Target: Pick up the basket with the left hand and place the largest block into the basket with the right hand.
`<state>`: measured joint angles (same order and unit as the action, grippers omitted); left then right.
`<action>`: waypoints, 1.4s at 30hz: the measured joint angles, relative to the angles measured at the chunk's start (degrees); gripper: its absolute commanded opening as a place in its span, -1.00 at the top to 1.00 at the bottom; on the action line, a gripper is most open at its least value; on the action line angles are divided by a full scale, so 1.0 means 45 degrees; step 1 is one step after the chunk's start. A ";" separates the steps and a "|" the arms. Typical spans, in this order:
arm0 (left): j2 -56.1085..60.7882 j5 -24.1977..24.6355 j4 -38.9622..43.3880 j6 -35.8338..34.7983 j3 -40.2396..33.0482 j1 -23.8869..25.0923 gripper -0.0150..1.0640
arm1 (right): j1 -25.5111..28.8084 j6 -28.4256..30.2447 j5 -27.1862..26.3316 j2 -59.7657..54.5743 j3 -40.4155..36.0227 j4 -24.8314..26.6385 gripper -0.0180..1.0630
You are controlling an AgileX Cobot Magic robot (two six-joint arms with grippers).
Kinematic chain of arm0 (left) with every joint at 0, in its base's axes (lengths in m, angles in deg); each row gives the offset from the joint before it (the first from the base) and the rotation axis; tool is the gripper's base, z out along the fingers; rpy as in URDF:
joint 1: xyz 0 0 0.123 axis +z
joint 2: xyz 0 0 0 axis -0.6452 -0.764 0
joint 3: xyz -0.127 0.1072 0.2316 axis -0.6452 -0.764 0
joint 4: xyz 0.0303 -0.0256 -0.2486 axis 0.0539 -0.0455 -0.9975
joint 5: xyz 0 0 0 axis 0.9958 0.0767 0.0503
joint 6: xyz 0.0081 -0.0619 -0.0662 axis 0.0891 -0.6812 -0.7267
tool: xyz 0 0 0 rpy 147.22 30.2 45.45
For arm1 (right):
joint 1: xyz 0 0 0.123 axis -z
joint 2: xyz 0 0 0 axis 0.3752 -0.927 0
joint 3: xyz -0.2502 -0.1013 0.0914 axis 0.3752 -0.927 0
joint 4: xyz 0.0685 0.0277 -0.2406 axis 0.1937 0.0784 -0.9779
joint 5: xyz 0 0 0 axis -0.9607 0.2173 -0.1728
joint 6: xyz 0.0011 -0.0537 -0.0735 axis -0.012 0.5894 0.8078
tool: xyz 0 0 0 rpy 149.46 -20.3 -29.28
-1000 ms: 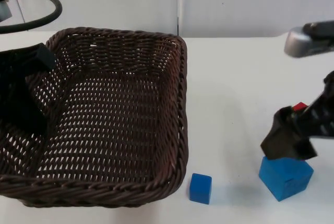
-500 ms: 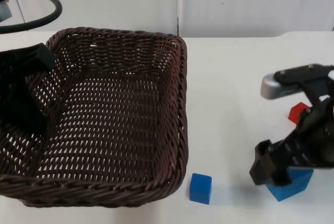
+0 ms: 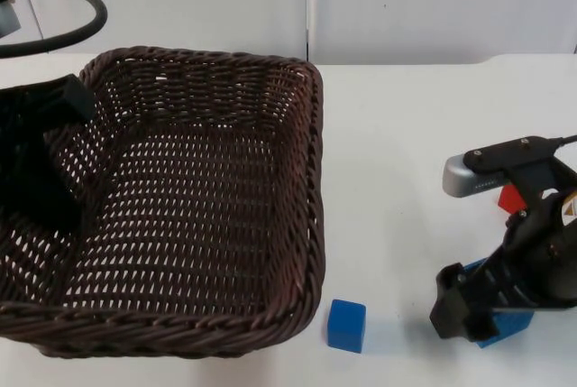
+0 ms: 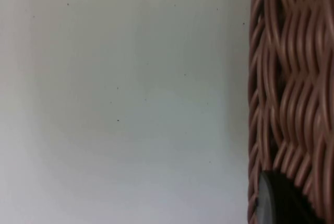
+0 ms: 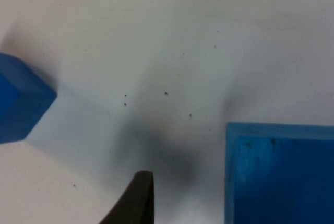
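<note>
A big brown wicker basket (image 3: 194,89) takes up the table's left half. My left gripper (image 3: 41,179) is shut on its left wall, and the woven wall (image 4: 292,78) runs beside one black fingertip (image 4: 276,203). The largest block, a blue cube (image 3: 507,326), lies at the front right, mostly covered by my right gripper (image 3: 467,313), which is low over its left side and open. In the right wrist view one fingertip (image 5: 135,198) stands on the table a gap away from the large blue block (image 5: 279,174); the other finger is hidden.
A small blue block (image 3: 346,325) (image 5: 21,98) lies in front of the basket's right front corner. A small red block (image 3: 511,198) sits behind the right gripper. Bare white table (image 3: 397,152) stretches between the basket and the right arm.
The right gripper has dropped and shifted left, coming down over the large blue block and covering more of it. The basket and left arm have not moved.
</note>
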<state>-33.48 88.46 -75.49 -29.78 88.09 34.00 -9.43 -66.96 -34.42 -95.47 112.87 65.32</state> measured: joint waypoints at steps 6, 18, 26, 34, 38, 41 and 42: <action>0.0000 0.0000 0.0000 0.0000 0.0000 0.0000 0.98 | 0.0000 0.0000 0.0000 0.0000 0.0000 0.0000 -0.88; 0.0000 -0.0042 0.0000 0.0000 0.0000 0.0000 0.98 | 0.0000 0.0000 0.0000 0.0000 0.0000 0.0000 0.68; 0.0000 -0.0069 0.0025 0.0000 0.0000 0.0000 0.98 | 0.0000 0.0000 0.0811 0.0961 0.0000 0.0000 0.97; 0.0000 -0.0069 0.0025 0.0000 0.0000 0.0000 0.98 | 0.0000 0.0000 0.1933 0.4010 0.0000 0.0000 0.97; 0.0000 -0.0069 0.0025 0.0000 0.0000 0.0000 0.98 | 0.0000 0.0000 0.2455 0.5988 0.0000 0.0000 0.97; 0.0000 -0.0069 0.0025 0.0000 0.0000 0.0000 0.98 | 0.0000 0.0000 0.2760 0.7545 0.0000 0.0000 0.97; 0.0000 -0.0069 0.0025 0.0000 0.0000 0.0000 0.98 | 0.0000 0.0000 0.2760 0.7545 0.0000 0.0000 0.97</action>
<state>-33.48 88.15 -75.38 -29.78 88.09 34.00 -9.43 -66.96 -21.99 -61.52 112.87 65.32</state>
